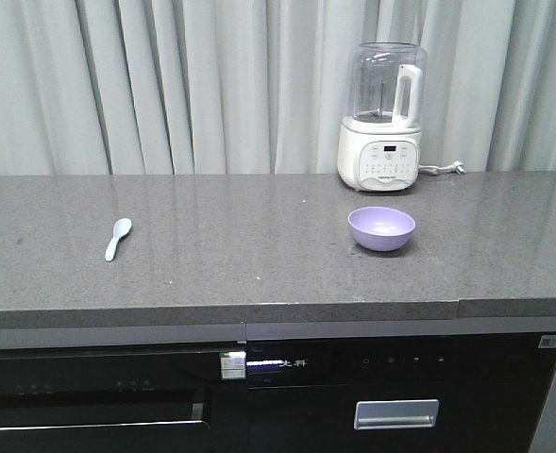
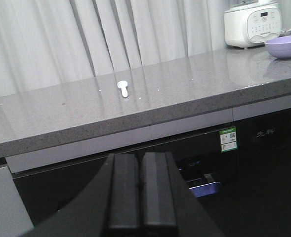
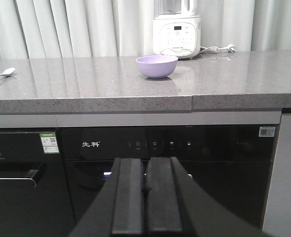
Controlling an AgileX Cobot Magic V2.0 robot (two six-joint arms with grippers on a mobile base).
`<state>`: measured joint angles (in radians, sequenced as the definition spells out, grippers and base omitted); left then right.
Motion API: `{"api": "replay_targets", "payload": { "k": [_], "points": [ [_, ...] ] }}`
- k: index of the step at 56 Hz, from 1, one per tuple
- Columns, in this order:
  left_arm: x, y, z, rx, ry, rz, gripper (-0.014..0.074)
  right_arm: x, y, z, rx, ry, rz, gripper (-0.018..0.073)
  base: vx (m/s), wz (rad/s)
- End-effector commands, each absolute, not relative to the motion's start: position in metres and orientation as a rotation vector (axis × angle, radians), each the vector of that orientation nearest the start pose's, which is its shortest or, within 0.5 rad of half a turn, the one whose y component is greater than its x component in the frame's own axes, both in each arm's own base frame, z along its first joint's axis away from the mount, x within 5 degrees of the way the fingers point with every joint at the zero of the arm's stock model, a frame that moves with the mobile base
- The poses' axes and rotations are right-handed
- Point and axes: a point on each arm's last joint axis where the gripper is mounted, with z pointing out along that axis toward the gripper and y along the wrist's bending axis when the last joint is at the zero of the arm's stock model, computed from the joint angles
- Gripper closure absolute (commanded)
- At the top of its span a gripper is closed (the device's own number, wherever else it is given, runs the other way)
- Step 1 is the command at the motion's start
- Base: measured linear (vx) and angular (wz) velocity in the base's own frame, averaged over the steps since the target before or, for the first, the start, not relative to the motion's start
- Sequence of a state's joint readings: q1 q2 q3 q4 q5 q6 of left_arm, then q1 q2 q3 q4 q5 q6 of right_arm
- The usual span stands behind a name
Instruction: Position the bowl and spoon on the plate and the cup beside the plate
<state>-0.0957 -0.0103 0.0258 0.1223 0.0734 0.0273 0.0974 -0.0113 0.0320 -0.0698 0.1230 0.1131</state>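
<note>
A lavender bowl (image 1: 381, 228) stands upright on the grey stone counter (image 1: 259, 255), right of centre; it also shows in the left wrist view (image 2: 284, 46) and the right wrist view (image 3: 156, 66). A pale blue spoon (image 1: 118, 238) lies on the counter at the left, seen too from the wrists (image 2: 123, 88) (image 3: 0, 75). My left gripper (image 2: 140, 158) is shut and empty, in front of the cabinet. My right gripper (image 3: 145, 160) is also shut and empty, above counter height. The plate and the cup are out of view.
A white blender (image 1: 383, 118) with a clear jug stands at the back of the counter, its cord (image 1: 443, 170) trailing right. Grey curtains hang behind. Black built-in appliances (image 1: 391, 396) sit under the counter, with a handle at the lower left.
</note>
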Motion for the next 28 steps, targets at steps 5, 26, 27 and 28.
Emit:
{"api": "replay_targets", "payload": {
  "k": [5,26,27,28],
  "points": [
    [0.0533,-0.0053,0.2157,0.167,1.433,0.029,0.0600,0.0564,0.0051,0.1986,-0.043,1.543,0.101,0.0565,0.00,0.00],
    [0.0533,-0.0053,0.2157,0.167,1.433,0.029,0.0600,0.0564,0.0051,0.1988,-0.043,1.541,0.101,0.0565,0.00,0.00],
    [0.0533,-0.0053,0.2157,0.167,1.433,0.029,0.0600,0.0564,0.0051,0.1988,-0.043,1.541,0.101,0.0565,0.00,0.00],
    [0.0533,-0.0053,0.2157,0.167,1.433,0.029,0.0600,0.0564,0.0051,0.1988,-0.043,1.541,0.101,0.0565,0.00,0.00]
  ]
}}
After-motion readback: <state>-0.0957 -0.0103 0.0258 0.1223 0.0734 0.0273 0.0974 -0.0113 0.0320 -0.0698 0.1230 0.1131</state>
